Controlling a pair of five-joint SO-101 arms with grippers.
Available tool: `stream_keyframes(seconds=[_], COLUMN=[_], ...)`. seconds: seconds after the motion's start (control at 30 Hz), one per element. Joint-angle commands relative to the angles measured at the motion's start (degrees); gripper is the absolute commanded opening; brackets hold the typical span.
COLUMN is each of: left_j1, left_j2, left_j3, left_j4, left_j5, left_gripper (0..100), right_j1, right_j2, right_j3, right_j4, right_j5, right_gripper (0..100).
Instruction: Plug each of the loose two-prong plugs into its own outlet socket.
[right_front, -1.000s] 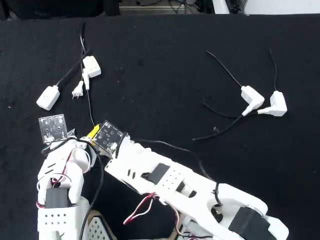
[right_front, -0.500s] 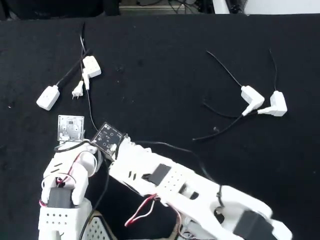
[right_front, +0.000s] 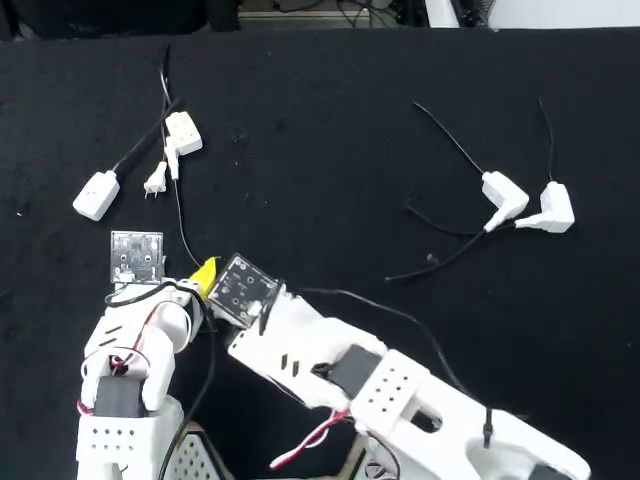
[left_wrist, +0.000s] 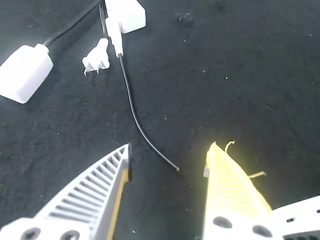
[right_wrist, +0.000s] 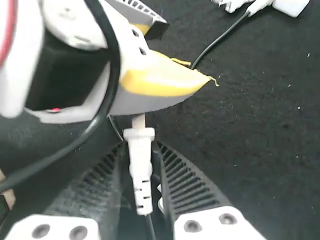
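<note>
Plug (right_wrist: 139, 170), white and two-pronged, sits clamped in the right gripper (right_wrist: 140, 148) low in the frame. Its prongs aim at the yellow finger (right_wrist: 160, 82) of the left gripper (left_wrist: 170, 147), which gapes empty just beside it. Doing this step well likely means steadying a socket first, then squaring the prongs to its slots and pushing straight in. Farther off, upper left on the table (right_front: 330, 130), one outlet socket (right_front: 183, 132) seems to carry a small plug (right_front: 172, 160) trailing a thin cable (right_front: 178, 215). A second socket (right_front: 97, 195) lies near, slots hidden, with a loose plug (right_front: 155, 180) between them. At far right, two white pieces (right_front: 503, 195) touch.
</note>
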Motion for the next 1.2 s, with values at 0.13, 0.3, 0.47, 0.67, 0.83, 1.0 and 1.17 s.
stream_keyframes(seconds=[0.13,0.3,0.47,0.67,0.83,1.0,1.17], left_j1=[-0.04,-0.04,-0.04,-0.04,-0.04,-0.04,-0.04], left_j2=[0.09,0.09,0.09,0.09,0.09,0.09,0.09], left_j3=[0.57,0.57,0.57,0.57,0.57,0.57,0.57], left_j4=[0.62,0.62,0.62,0.70,0.79,0.79,0.79], left_j5=[-0.35,-0.35,-0.35,-0.35,-0.35,-0.35,-0.35], left_gripper=[25,25,25,25,25,25,25], right_j1=[1.49,1.49,1.49,2.90,5.10,4.92,4.84], right_j2=[-5.14,-5.23,-5.23,-5.23,-5.32,-7.78,-10.68], right_j3=[-0.48,-0.66,-0.75,-0.75,-1.10,-0.66,-0.66], right_j4=[0.09,0.09,-1.76,-2.20,-2.02,-1.05,1.49], right_j5=[-0.53,-0.53,-6.07,-6.15,-6.07,-6.07,-6.07], right_gripper=[1.1,1.1,1.1,1.1,1.1,1.1,1.1])
